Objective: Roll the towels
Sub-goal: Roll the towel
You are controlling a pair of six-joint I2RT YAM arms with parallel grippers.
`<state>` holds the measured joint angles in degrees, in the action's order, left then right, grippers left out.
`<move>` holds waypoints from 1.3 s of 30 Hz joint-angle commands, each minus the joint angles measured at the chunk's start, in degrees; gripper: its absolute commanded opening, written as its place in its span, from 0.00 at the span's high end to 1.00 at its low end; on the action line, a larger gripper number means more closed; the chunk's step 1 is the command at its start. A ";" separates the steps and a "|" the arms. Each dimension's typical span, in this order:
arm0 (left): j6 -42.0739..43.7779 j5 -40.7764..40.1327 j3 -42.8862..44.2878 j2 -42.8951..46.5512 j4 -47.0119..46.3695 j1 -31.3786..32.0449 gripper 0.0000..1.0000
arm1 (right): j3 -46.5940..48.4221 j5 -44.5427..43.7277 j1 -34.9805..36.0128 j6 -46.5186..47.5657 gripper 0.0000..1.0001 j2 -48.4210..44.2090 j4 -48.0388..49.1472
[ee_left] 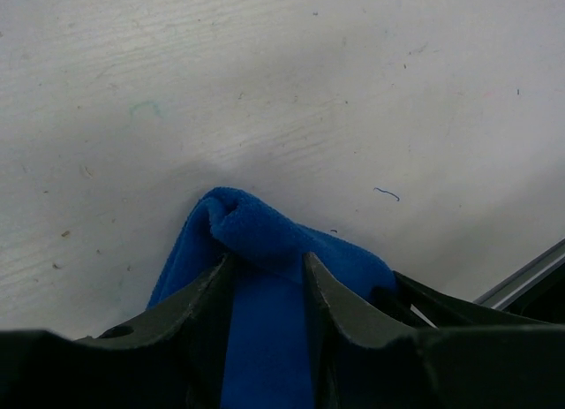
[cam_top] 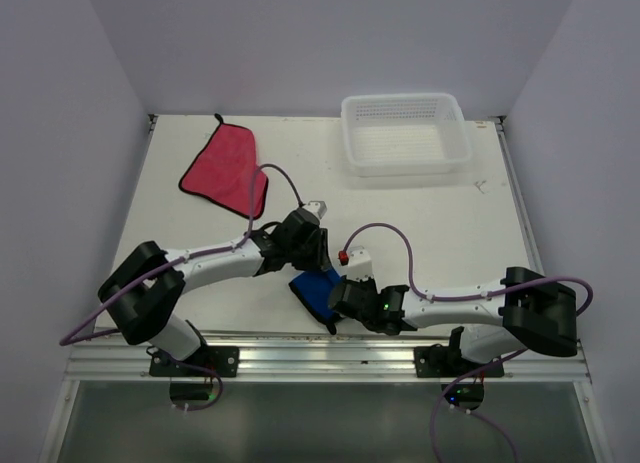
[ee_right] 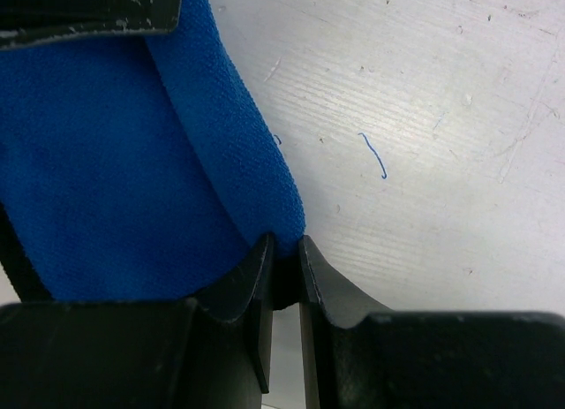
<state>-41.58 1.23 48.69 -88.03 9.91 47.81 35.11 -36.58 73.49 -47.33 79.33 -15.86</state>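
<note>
The blue towel lies bunched near the table's front edge between both grippers. My left gripper is part open over a fold of the blue towel, which fills the gap between its fingers. My right gripper is shut on the blue towel's edge, pinching a corner at its fingertips. The pink-red towel lies flat and unrolled at the back left, away from both grippers.
A white mesh basket stands at the back right. The metal rail of the table's front edge runs just below the towel and shows in the left wrist view. Purple cables loop over both arms.
</note>
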 commanded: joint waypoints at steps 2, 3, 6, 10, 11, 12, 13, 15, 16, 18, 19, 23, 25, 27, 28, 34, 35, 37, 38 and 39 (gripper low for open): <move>-0.96 -0.97 -1.48 -1.88 -2.62 0.53 0.61 | -1.19 -1.30 0.33 -0.75 1.00 -1.55 1.44; -1.04 -0.97 -1.84 -2.23 -2.62 0.44 0.61 | -1.36 -1.30 0.33 -0.74 1.00 -1.72 1.62; -1.22 -3.34 -2.63 -2.94 -2.44 0.44 0.63 | -1.36 -2.09 1.03 -0.40 1.00 -1.64 2.06; -1.66 -5.10 -4.30 -2.24 -2.88 0.44 0.69 | -1.01 -3.24 2.09 -0.39 1.00 -0.85 2.58; -1.66 -5.45 -4.82 -1.63 -2.88 0.53 0.71 | -0.92 -3.24 2.09 -0.48 1.00 -0.67 2.59; -1.66 -5.63 -5.09 -1.45 -2.88 0.44 0.72 | -0.75 -3.58 2.18 -1.09 1.00 -0.32 2.41; -1.57 -6.06 -5.35 -1.10 -2.88 0.44 0.73 | -0.49 -3.94 2.18 -1.44 1.00 -0.06 1.97; -1.22 -6.77 -6.41 0.05 -2.71 0.44 0.74 | -0.57 -4.46 2.09 -1.80 1.00 -0.05 1.97; -1.22 -7.29 -6.76 0.40 -2.71 0.53 0.74 | -0.75 -4.64 2.09 -1.80 1.00 -0.23 2.14; -0.87 -8.26 -7.55 0.67 -2.71 0.44 0.73 | -0.75 -4.64 2.09 -1.71 1.00 -0.14 2.67; -0.78 -8.70 -7.73 0.49 -2.53 0.44 0.73 | -0.49 -4.47 2.18 -1.10 1.00 0.03 2.76; -0.69 -9.14 -8.08 -1.70 -3.14 0.35 0.73 | 0.57 -4.20 3.05 0.48 1.00 1.96 3.55; -0.61 -10.10 -8.26 -2.32 -4.28 0.44 0.73 | 1.36 -5.25 4.37 1.36 1.00 2.49 3.64; -0.08 -11.34 -8.34 -2.94 -5.51 0.35 0.73 | 2.23 -5.96 5.25 2.15 1.00 3.28 3.55; 0.88 -12.56 -8.26 -3.11 -6.04 0.27 0.74 | 2.50 -6.66 5.95 2.42 1.00 3.55 3.38; 4.31 -14.42 -7.12 -5.57 -9.47 -1.66 0.76 | 5.57 -9.21 7.80 4.44 1.00 7.49 3.46; 4.67 -14.24 -6.94 -6.10 -11.21 -2.10 0.76 | 6.02 -9.74 7.80 4.88 1.00 8.20 3.46; 5.98 -14.07 -6.33 -6.89 -12.28 -3.51 0.77 | 7.59 -11.58 8.07 5.76 1.00 10.22 3.20; 6.42 -14.07 -5.63 -7.59 -12.81 -3.95 0.78 | 8.04 -12.11 8.16 6.19 1.00 10.93 3.20; 6.95 -13.89 -5.27 -7.86 -13.51 -4.30 0.78 | 8.56 -13.59 8.24 6.98 1.00 11.63 3.03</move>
<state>-39.07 -6.63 42.65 -92.58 -1.87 46.37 41.15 -45.76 80.75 -42.41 88.99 -12.45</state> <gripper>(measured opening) 0.227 0.173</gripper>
